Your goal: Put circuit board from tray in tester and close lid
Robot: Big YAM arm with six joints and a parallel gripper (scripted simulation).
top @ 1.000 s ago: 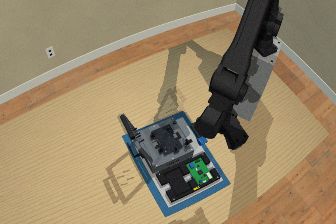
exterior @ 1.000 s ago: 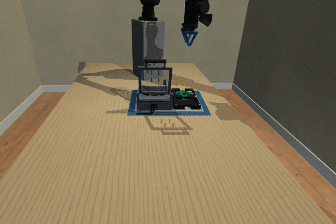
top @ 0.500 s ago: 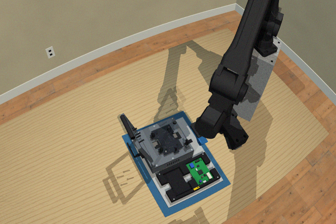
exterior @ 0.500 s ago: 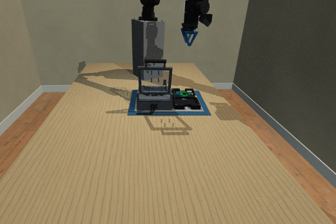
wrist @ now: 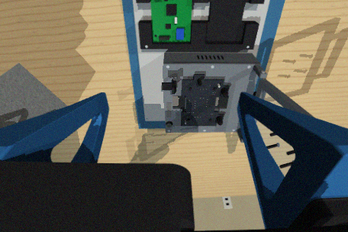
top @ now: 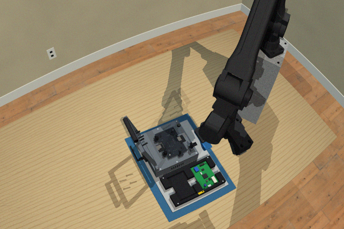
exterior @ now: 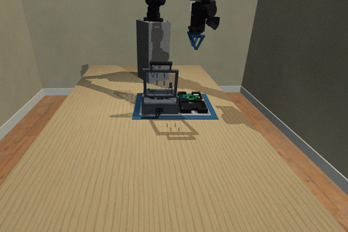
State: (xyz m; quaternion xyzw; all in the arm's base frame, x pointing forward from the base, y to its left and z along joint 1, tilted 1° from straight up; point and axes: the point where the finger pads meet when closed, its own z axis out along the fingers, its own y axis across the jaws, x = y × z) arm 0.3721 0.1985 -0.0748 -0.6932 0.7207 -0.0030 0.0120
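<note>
The green circuit board point(top: 200, 178) point(exterior: 189, 97) point(wrist: 160, 13) lies face up in the tray's pocket nearer the arm's pedestal, its white connector at the end away from the tester. The other pocket of the black tray point(top: 188, 199) point(wrist: 198, 40) is empty. The tester point(top: 166, 166) point(exterior: 150, 108) point(wrist: 229, 71) has no board in it; its black posts show. Its lid point(exterior: 176, 83) point(wrist: 284, 95) point(top: 130, 129) stands open, handle point(exterior: 160, 63) on top. The latch hook point(top: 192, 145) point(wrist: 168, 86) is opposite the hinge, toward the pedestal. My gripper point(exterior: 196, 48) point(wrist: 172, 100) is open and empty, high above the table.
Tray and tester stand side by side on a blue-edged mat point(top: 171, 216) point(exterior: 212, 111) point(wrist: 131, 36). The grey pedestal point(top: 255, 104) point(exterior: 160, 52) point(wrist: 23, 89) rises beyond the hook side. A black cable point(exterior: 158, 114) leaves the tester's hinge side.
</note>
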